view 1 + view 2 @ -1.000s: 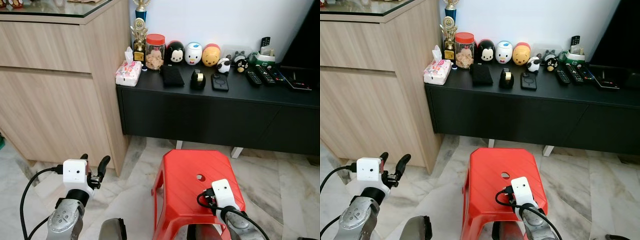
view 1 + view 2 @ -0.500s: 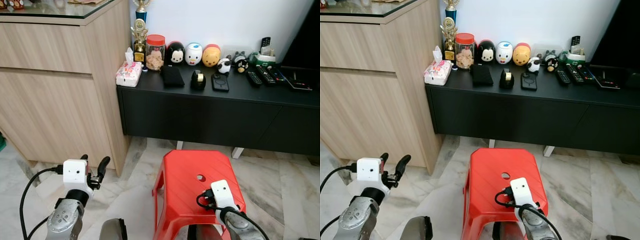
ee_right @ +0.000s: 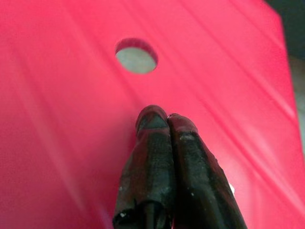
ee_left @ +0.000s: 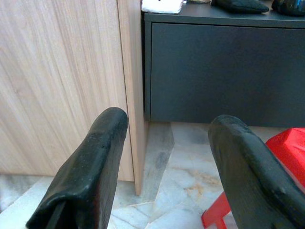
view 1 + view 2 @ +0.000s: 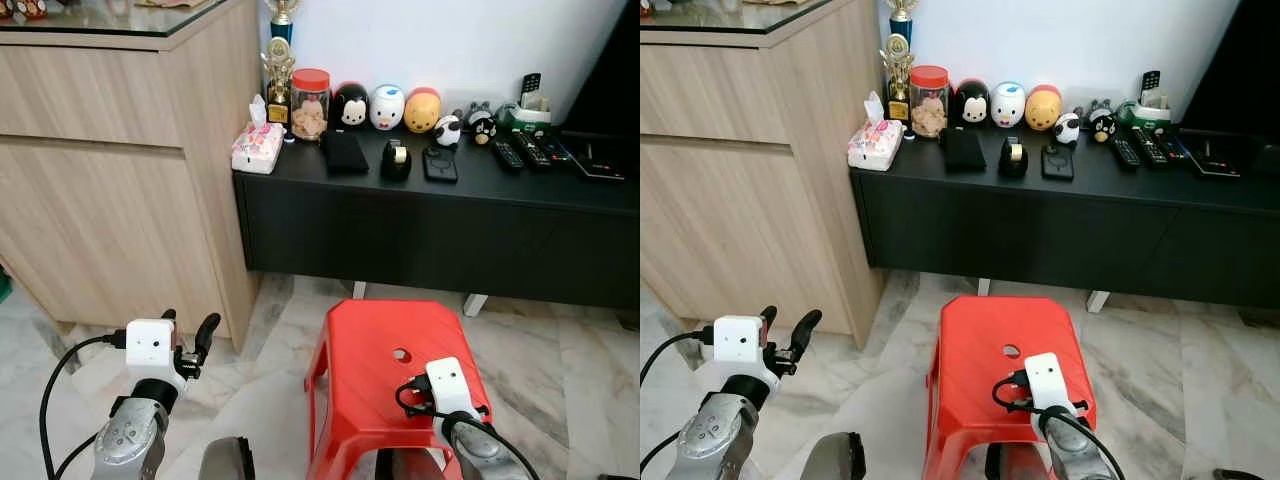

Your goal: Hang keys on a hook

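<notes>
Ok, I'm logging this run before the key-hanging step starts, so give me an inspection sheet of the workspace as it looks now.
Surface: black low cabinet against the wall; red stool on the marble floor before it.
Job's things: nothing seen; neither keys nor a hook can be made out.
Clutter: tissue pack, red-lidded jar, trophy, round character toys, black pouch, phone, remotes.
Grippers: left gripper open, low beside the wooden cabinet; right gripper shut, empty, over the stool's seat.
Cables: black cable looped at each wrist.
Surroundings: white wall, dark screen at the far right.
</notes>
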You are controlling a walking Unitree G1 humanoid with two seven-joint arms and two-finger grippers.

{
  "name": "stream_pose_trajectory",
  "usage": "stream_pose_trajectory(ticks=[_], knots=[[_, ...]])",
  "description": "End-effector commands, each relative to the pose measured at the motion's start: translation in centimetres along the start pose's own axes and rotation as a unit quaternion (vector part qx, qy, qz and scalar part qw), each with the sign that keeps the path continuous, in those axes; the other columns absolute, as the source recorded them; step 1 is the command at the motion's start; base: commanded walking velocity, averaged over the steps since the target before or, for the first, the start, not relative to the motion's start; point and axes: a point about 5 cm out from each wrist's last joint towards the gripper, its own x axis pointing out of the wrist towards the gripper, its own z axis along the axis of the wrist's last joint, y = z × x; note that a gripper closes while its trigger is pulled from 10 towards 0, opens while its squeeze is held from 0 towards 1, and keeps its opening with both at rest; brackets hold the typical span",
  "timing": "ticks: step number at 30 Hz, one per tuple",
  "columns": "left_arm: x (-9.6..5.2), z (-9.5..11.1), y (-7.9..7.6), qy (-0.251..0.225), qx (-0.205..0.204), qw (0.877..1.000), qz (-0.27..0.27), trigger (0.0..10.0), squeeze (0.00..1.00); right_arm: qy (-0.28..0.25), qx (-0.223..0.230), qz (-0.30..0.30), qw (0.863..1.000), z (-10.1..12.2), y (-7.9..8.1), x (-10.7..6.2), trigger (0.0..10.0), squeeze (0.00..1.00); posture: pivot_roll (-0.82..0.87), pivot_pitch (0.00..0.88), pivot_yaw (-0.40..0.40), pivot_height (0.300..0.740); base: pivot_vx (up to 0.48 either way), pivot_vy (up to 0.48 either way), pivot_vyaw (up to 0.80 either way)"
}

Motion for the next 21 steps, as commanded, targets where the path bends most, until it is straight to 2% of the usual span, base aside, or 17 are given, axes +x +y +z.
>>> stream_pose_trajectory(ticks=[1,5,6,7,8,9,13,14,21], knots=[[-0.1,-0.4,0.1,0.007,0.001,1.0,0.001,10.0,0.0,-0.036,0.018,-0.013,0.999,1.1,-0.4,0.1,0.0,0.0,0.12,0.0,-0.066,0.579,0.0,0.0,0.0],[-0.2,-0.4,0.1,0.008,0.002,1.0,0.002,10.0,0.0,-0.063,0.032,-0.027,0.997,1.7,-0.7,0.0,0.0,0.0,0.12,0.0,-0.068,0.579,0.0,0.0,0.0],[-0.2,-0.6,0.1,0.009,0.001,1.0,0.004,10.0,0.0,-0.096,0.062,-0.039,0.993,2.4,-1.0,-0.2,0.0,0.0,0.11,0.0,-0.07,0.579,0.0,0.0,0.0],[-0.2,-0.6,0.1,0.009,0.001,1.0,0.004,10.0,0.0,-0.096,0.062,-0.039,0.993,2.4,-1.0,-0.2,0.0,0.0,0.11,0.0,-0.07,0.579,0.0,0.0,0.0],[-0.3,-0.7,0.1,0.01,0.001,1.0,0.006,10.0,0.0,-0.132,0.088,-0.047,0.986,3.0,-1.2,-0.5,0.0,0.0,0.11,0.0,-0.071,0.579,0.0,0.0,0.0],[-0.3,-0.7,0.1,0.01,0.001,1.0,0.007,10.0,0.0,-0.146,0.096,-0.049,0.983,3.2,-1.3,-0.7,0.0,0.0,0.11,0.0,-0.072,0.579,0.0,0.0,0.0],[-0.3,-0.9,0.2,0.012,0.001,1.0,0.009,10.0,0.0,-0.168,0.111,-0.048,0.978,3.3,-1.3,-1.2,0.3,0.0,0.11,0.0,-0.073,0.579,0.0,0.0,0.0],[-0.3,-1.1,0.2,0.013,0.001,1.0,0.012,10.0,0.0,-0.176,0.109,-0.046,0.977,3.4,-1.3,-1.4,10.0,0.0,0.1,0.0,-0.075,0.579,0.0,0.0,0.0],[-0.6,-2.0,0.5,0.023,-0.012,0.999,0.026,10.0,0.0,-0.181,0.114,-0.046,0.976,3.0,-1.2,-1.6,10.0,0.0,0.1,0.0,-0.081,0.579,0.0,0.0,0.0]])
